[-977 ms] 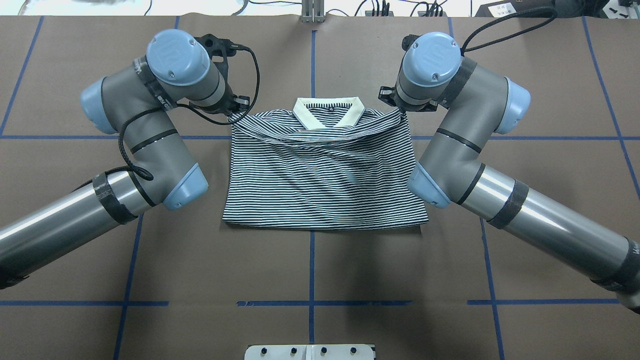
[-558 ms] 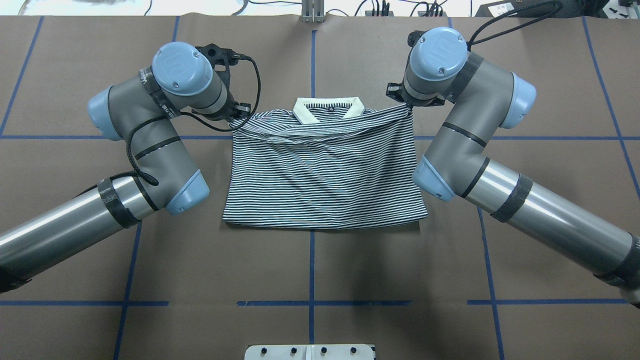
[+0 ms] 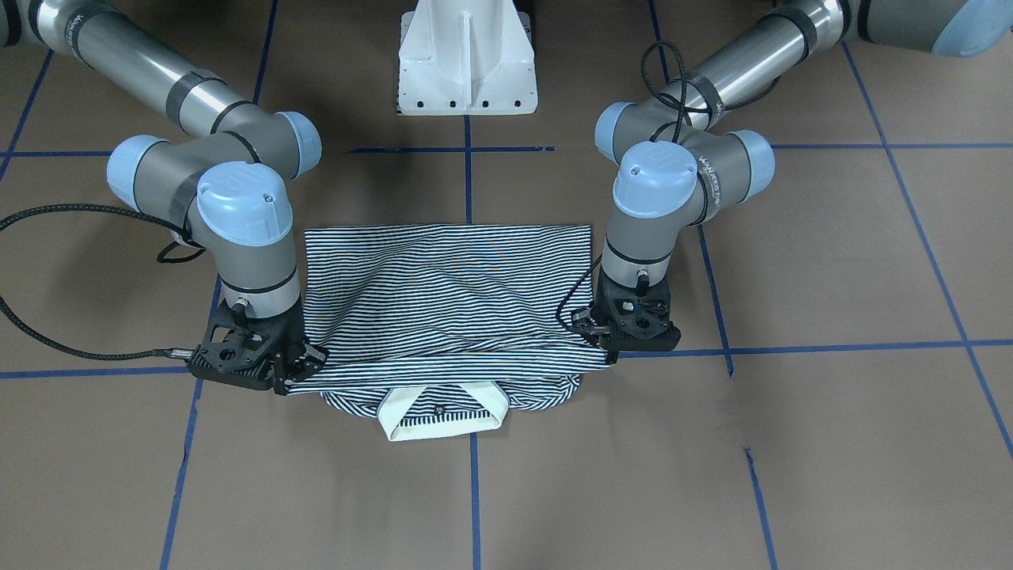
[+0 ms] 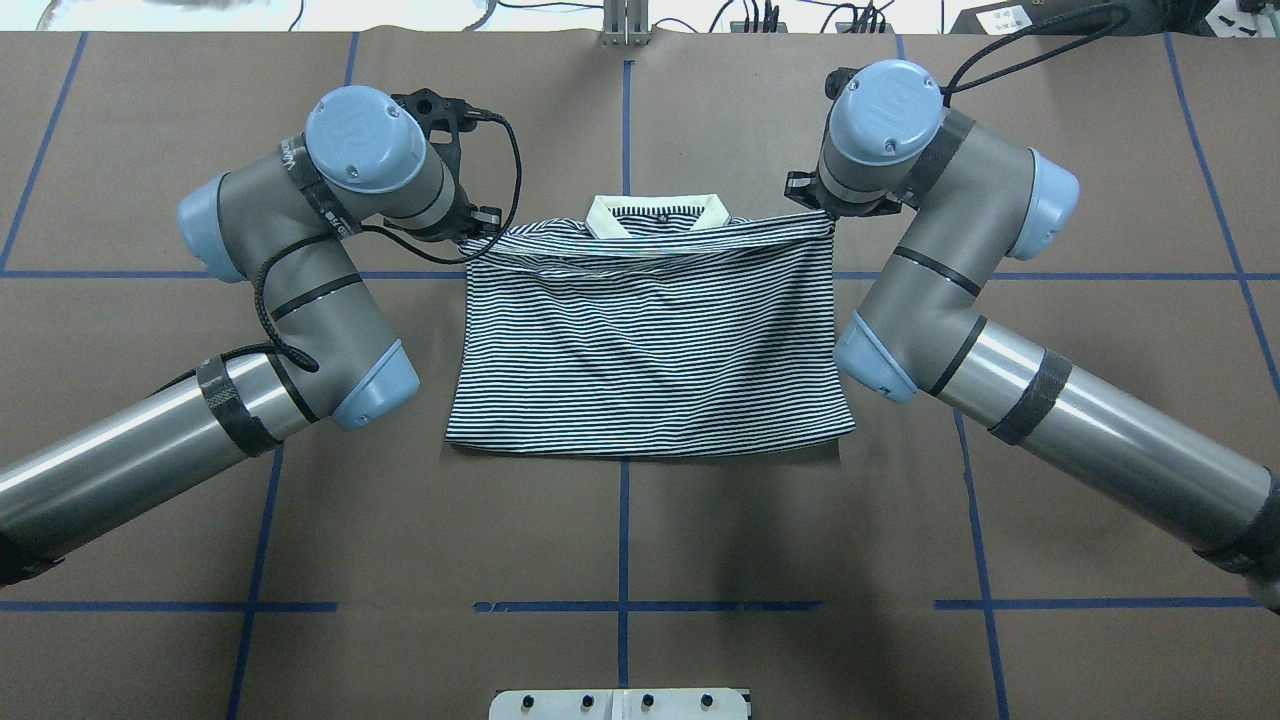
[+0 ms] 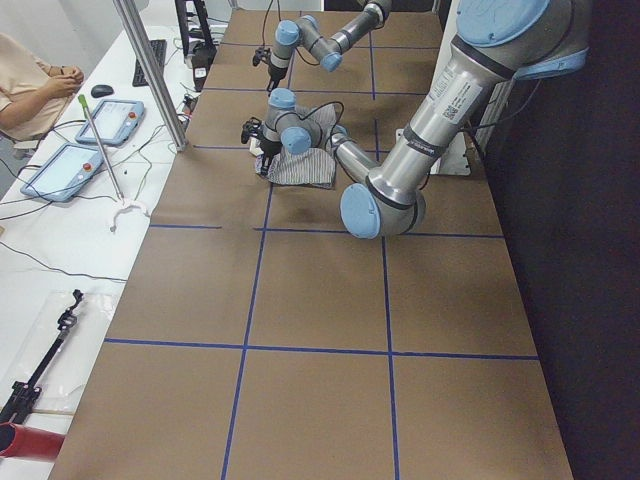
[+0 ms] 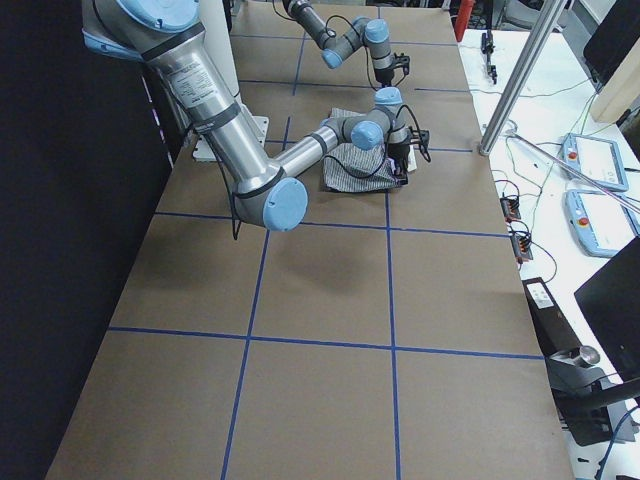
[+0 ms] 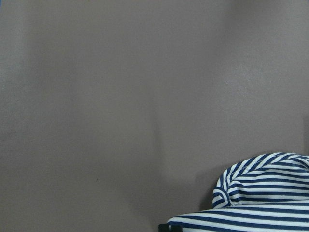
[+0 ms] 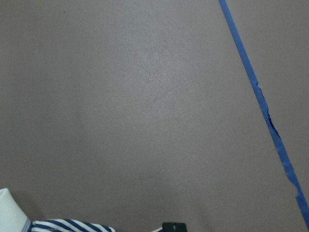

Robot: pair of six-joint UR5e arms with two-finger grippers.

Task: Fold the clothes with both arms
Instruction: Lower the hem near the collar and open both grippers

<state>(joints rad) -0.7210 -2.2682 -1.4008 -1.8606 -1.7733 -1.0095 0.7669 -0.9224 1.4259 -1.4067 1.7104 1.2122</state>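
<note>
Two grippers clench the folded-over edge of the striped polo shirt (image 4: pixel 640 340): the left gripper (image 3: pixel 611 354) at one corner, the right gripper (image 3: pixel 294 377) at the other. The shirt lies mid-way across the tabletop (image 4: pixel 150 520), with its cream collar (image 4: pixel 655 212) toward the far edge.

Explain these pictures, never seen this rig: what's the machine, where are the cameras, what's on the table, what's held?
Two robot arms, each ending in a two-finger hand. Views: one from behind the robot looking down, one facing it, two from the table ends, and one camera on each wrist. On the brown table lies a striped polo shirt, folded over. The left hand and right hand each pinch a corner of the folded-over edge, pulled straight near the cream collar.
</note>
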